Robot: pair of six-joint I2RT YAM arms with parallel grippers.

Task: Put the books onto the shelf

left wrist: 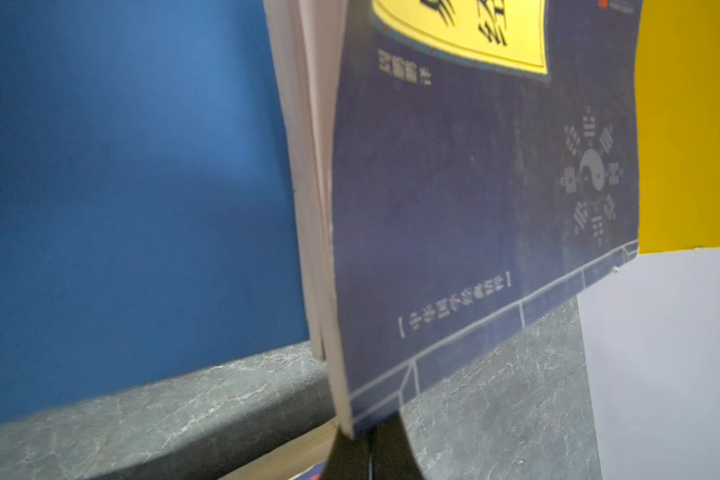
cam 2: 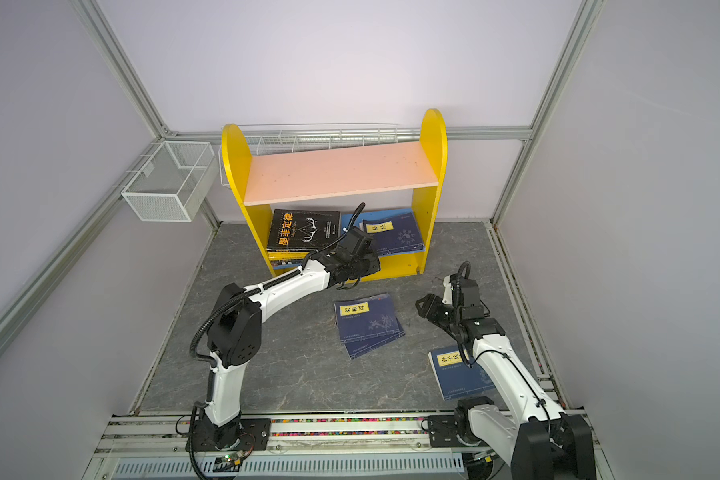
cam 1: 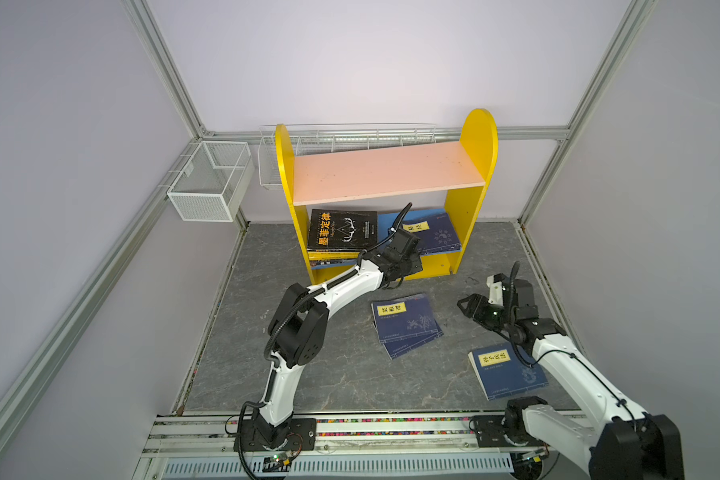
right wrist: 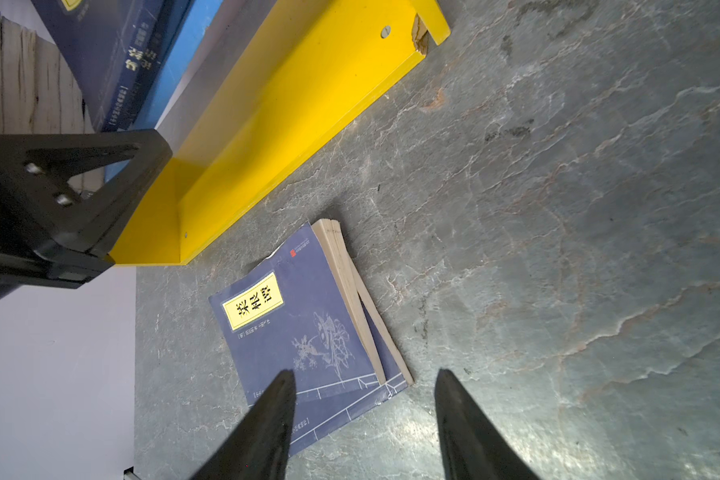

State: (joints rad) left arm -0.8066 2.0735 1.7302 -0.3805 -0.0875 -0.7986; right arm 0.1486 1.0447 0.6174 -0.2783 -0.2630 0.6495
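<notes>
Both top views: high, angled down over the whole worktop point(cam 1: 329, 382) | left wrist: pressed close to a navy book point(left wrist: 454, 199) | right wrist: low over worktop, sharing the shelf point(right wrist: 292, 99) foot with them.

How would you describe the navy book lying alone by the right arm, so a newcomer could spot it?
From the yellow shelf, come forward across the grey table, past the stacked navy pair. The lone navy book lies front right, partly hidden by the right arm; unlike the pair, it is single and unstacked.
</notes>
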